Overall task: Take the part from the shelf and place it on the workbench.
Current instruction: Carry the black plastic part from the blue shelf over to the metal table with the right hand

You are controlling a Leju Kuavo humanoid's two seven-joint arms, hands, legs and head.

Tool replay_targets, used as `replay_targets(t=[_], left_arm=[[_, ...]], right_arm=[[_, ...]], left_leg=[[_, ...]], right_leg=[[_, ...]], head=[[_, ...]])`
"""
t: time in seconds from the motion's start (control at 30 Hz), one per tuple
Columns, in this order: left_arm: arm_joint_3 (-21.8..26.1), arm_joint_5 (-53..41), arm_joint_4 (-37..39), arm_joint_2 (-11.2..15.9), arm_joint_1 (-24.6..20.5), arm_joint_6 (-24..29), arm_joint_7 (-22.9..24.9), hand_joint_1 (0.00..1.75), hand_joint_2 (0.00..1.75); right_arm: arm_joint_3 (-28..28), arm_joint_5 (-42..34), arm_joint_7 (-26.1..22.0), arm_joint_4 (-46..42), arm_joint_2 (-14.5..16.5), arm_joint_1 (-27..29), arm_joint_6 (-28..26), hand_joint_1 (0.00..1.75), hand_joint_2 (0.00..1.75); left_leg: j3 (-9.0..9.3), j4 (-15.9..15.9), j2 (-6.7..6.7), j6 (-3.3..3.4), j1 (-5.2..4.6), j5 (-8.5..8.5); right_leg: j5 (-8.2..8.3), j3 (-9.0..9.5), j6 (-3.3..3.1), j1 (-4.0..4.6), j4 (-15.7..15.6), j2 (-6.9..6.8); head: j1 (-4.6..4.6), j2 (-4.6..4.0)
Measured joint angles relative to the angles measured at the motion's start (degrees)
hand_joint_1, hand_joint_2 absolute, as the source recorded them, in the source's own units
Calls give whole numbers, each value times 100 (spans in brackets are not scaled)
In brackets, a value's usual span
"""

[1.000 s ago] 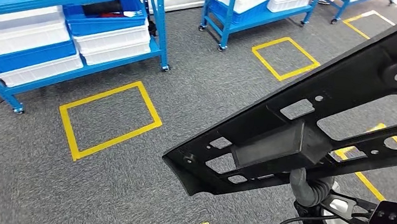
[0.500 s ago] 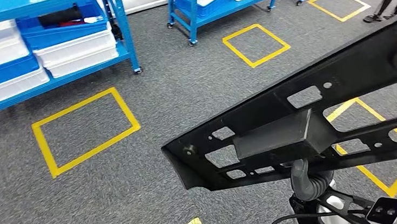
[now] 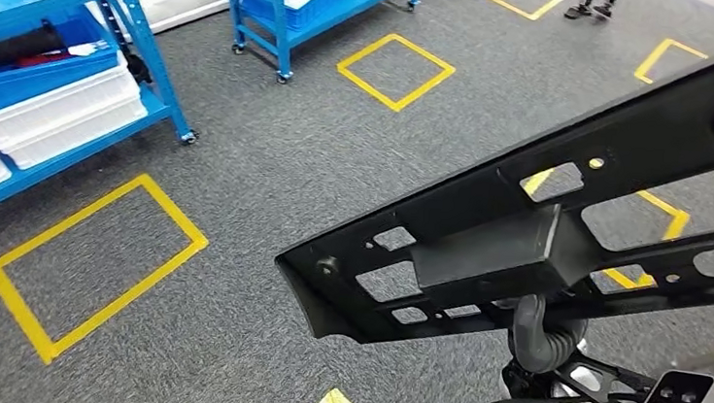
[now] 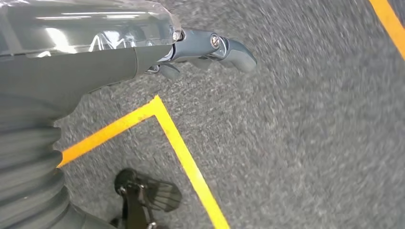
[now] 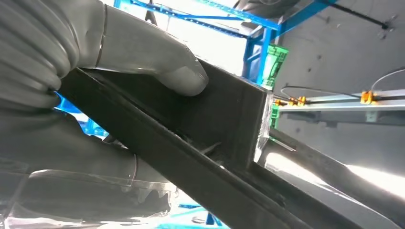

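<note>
One black part [image 3: 566,220] rode above the grey floor [image 3: 267,184], gripped from beneath by the right hand [image 5: 71,95], thumb pressed on it; the left hand [image 4: 210,47] hung with fingers [image 4: 236,52] loosely curled, holding nothing.

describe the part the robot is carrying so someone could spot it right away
Over the grey carpet with yellow taped squares, look at the picture's right half in the head view. The long black part slants across it, gripped by the right hand; unlike anything nearby, it is a flat frame full of cutouts.
</note>
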Motion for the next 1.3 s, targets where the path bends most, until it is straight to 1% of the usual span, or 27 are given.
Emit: replay_targets(t=[0.03,0.07,0.1,0.17,0.23,0.27,0.33,0.37,0.43,0.5,0.53,0.57,0.6,0.63,0.67,0.73,0.8,0.87,0.93,1.0,1.03,1.07,1.1,1.13,1.17,1.23,1.3], left_arm=[[3,6,0,-14,15,1,-1,0,175],[7,10,0,-27,25,1,-1,0,175],[10,10,1,-39,30,2,0,0,175],[11,7,2,-67,27,2,0,0,175],[11,4,2,-92,28,2,1,0,175],[11,4,2,-99,29,2,3,0,175],[11,-6,2,-113,26,-3,16,0,175],[11,-13,2,-119,21,-7,26,0,175],[10,-24,3,-134,14,-10,44,0,175],[12,-12,4,-145,26,-2,52,0,175],[15,-2,5,-149,35,2,53,0,175],[17,7,5,-155,42,6,51,0,175],[20,14,6,-163,43,14,50,0,175],[22,17,7,-172,38,25,50,0,175],[23,20,7,-179,30,37,50,0,175],[23,16,8,-184,10,49,42,0,175],[23,21,8,-181,9,45,20,0,175],[26,60,7,-174,12,37,-6,0,175],[37,124,7,-171,4,50,-22,0,175],[68,193,7,-172,21,101,-28,0,175],[95,221,7,-172,39,129,-28,0,175],[122,240,7,-172,55,153,-28,0,175],[144,253,7,-173,65,172,-28,0,175],[161,263,7,-175,68,193,-28,0,175],[168,269,7,-179,68,213,-28,0,175],[173,272,7,-187,71,253,-28,0,175],[180,263,7,-193,73,285,-28,0,175]], right_arm=[[52,-15,0,8,-3,-6,-38,175,175],[100,-30,1,20,-12,-6,-73,175,175],[142,-39,1,31,-27,-6,-95,175,175],[226,-45,1,41,-65,-6,-120,175,175],[302,-46,-1,40,-96,-10,-126,175,175],[335,-46,-1,39,-108,-11,-127,175,175],[402,-39,-1,37,-145,-8,-133,175,175],[444,-26,0,35,-173,-8,-150,175,175],[617,25,5,42,-235,-57,-249,175,175],[902,54,15,99,-293,-189,-404,175,175],[1064,31,25,150,-321,-279,-487,175,175],[1242,-33,48,209,-360,-382,-584,175,175],[1429,-137,97,265,-406,-502,-699,175,175],[1605,-263,167,301,-456,-634,-822,175,175],[1787,-402,249,320,-510,-768,-959,175,175],[2072,-593,375,302,-602,-976,-1189,175,175],[2288,-644,425,229,-684,-1077,-1354,175,175],[2460,-679,425,139,-788,-1154,-1474,175,175],[2556,-813,387,96,-909,-1258,-1518,175,175],[2585,-1026,322,102,-1023,-1358,-1459,175,175],[2591,-1115,292,114,-1073,-1386,-1410,175,175],[2593,-1178,268,129,-1117,-1397,-1367,175,175],[2594,-1214,253,144,-1155,-1400,-1340,175,175],[2596,-1233,242,159,-1193,-1403,-1322,175,175],[2597,-1247,233,171,-1226,-1407,-1314,175,175],[2593,-1284,192,200,-1309,-1417,-1303,175,175],[2573,-1343,120,238,-1419,-1415,-1301,175,175]], left_leg=[[0,2,80,7,-9,-6],[0,4,156,9,-15,-12],[3,5,226,5,-17,-19],[28,7,344,-19,-19,-39],[57,16,433,-70,-43,-71],[68,20,472,-99,-53,-85],[91,13,564,-160,-60,-102],[101,25,564,-190,-49,-126],[3,301,386,-240,-25,-326],[-333,1026,148,-271,-7,-701],[-523,1406,103,-283,-5,-846],[-659,1658,84,-289,-5,-897],[-697,1694,76,-290,-5,-829],[-623,1493,64,-285,-3,-654],[-461,1111,17,-276,4,-418],[-139,396,-190,-237,17,-131],[-40,171,-294,-179,1,-107],[-41,141,-199,-107,-8,-70],[-26,86,-86,-27,3,-29],[-20,62,42,25,-9,-20],[-23,63,111,38,-20,-25],[-24,64,178,42,-26,-30],[-22,65,243,43,-30,-37],[-15,66,306,38,-33,-46],[-2,66,362,28,-34,-58],[30,72,460,-12,-53,-93],[51,79,549,-64,-78,-127]], right_leg=[[-129,-185,17,-13,361,-68],[-160,-289,28,-26,558,-101],[-83,-274,33,-34,529,-123],[281,117,17,-34,-176,-237],[511,516,-40,8,-901,-410],[535,594,-72,31,-1055,-448],[537,587,-134,52,-1099,-356],[550,594,-165,41,-1118,-305],[581,615,-236,14,-1164,-203],[593,615,-286,18,-1172,-87],[595,608,-297,26,-1167,-19],[596,603,-302,33,-1158,52],[596,600,-301,37,-1144,127],[592,599,-295,36,-1125,200],[584,599,-283,33,-1100,272],[563,580,-237,33,-1045,389],[568,539,-175,25,-1022,470],[584,507,-111,13,-1023,520],[449,406,-56,24,-822,307],[104,94,-12,21,-176,-2],[-55,-99,8,11,209,-70],[-135,-241,22,0,490,-97],[-112,-290,30,-7,581,-111],[20,-213,30,-12,424,-133],[209,-35,21,-12,84,-182],[499,375,-34,24,-710,-426],[554,526,-105,77,-1034,-546]], head=[[0,0],[0,0],[0,0],[0,0],[0,0],[-1,0],[-2,0],[-2,0],[-2,0],[-2,0],[-2,0],[-2,0],[-2,0],[-2,0],[-2,0],[-2,0],[-1,0],[-1,0],[-1,0],[-1,0],[-2,0],[-1,0],[-1,0],[-1,0],[0,0],[-1,0],[-2,0]])
